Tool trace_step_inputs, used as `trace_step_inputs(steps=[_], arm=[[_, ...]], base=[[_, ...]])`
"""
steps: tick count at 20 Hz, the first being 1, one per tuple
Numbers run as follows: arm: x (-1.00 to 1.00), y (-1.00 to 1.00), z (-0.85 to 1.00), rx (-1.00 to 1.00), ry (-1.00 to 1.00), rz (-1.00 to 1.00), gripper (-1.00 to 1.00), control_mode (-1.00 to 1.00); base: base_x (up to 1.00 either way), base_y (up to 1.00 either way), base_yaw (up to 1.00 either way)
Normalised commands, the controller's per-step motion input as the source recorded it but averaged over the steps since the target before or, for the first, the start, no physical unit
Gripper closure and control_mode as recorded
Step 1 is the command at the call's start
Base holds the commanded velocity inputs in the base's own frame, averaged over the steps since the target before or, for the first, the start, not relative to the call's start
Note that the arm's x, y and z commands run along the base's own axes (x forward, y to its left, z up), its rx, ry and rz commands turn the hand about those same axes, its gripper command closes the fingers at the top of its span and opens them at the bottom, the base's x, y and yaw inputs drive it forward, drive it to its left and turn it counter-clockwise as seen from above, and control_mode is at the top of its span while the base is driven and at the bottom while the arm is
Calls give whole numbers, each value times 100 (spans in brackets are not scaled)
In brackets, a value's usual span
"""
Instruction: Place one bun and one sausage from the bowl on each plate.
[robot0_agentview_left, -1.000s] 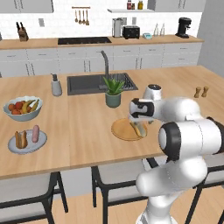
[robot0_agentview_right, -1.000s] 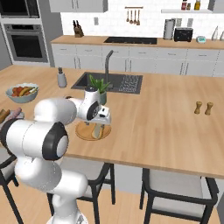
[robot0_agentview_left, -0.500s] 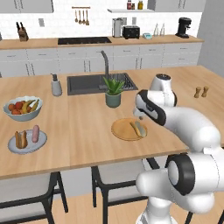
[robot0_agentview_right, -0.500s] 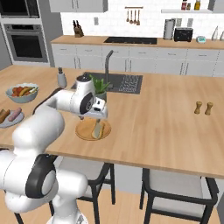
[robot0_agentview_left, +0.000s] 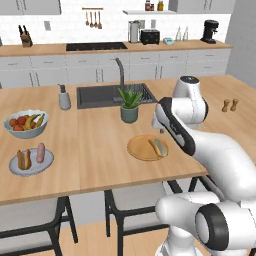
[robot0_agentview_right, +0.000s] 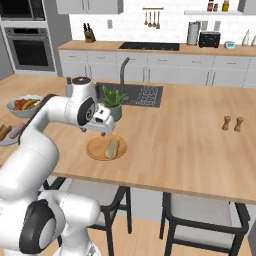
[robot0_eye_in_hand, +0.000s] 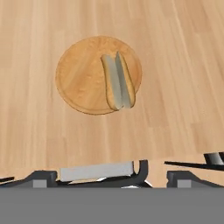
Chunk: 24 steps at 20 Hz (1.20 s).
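1. Your two-finger gripper (robot0_agentview_right: 102, 131) hangs above the wooden island counter (robot0_agentview_left: 95, 150) with its jaws spread wide apart and nothing between them. It sits well above the near edge of the round tan-orange wooden plate (robot0_agentview_left: 141, 149).
2. That wooden plate lies near the counter's front edge, in front of the small potted green plant (robot0_agentview_left: 129, 105). On it rests one split golden-tan hot-dog bun (robot0_eye_in_hand: 118, 81), toward the plate's right side in the left base view. From the hand view the bun lies cut side up with a pale grey strip along the slot; you cannot tell whether that is a sausage.
3. The pale grey-blue round plate (robot0_agentview_left: 22, 169) sits near the counter's front left corner, well apart from the wooden one. It carries a second bun (robot0_agentview_left: 24, 159) and, just beside it, a paler pink rod-shaped sausage (robot0_agentview_left: 40, 152).
4. Behind that plate, along the left edge, stands a white bowl of mixed fruit (robot0_agentview_left: 26, 123).
5. A dark sink (robot0_agentview_left: 100, 96) with a tall curved tap (robot0_agentview_left: 120, 71) is set into the far side of the counter, with a grey dispenser bottle (robot0_agentview_left: 64, 97) at its left.
6. A pair of small brown shakers (robot0_agentview_right: 233, 123) stands near the counter's right edge.
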Motion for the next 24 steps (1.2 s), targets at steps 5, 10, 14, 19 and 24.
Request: trace_step_inputs(steps=[5,10,14,19,24], arm=[[-17,-4,26,0,0,-2,-100,-100],[0,0,0,0,0,0,-100,100],[0,0,0,0,0,0,-100,100],[0,0,0,0,0,0,-100,100],[0,0,0,0,0,0,-100,100]], base=[[0,0,0],[-49,8,0],[-35,96,0],[1,100,0],[5,100,0]])
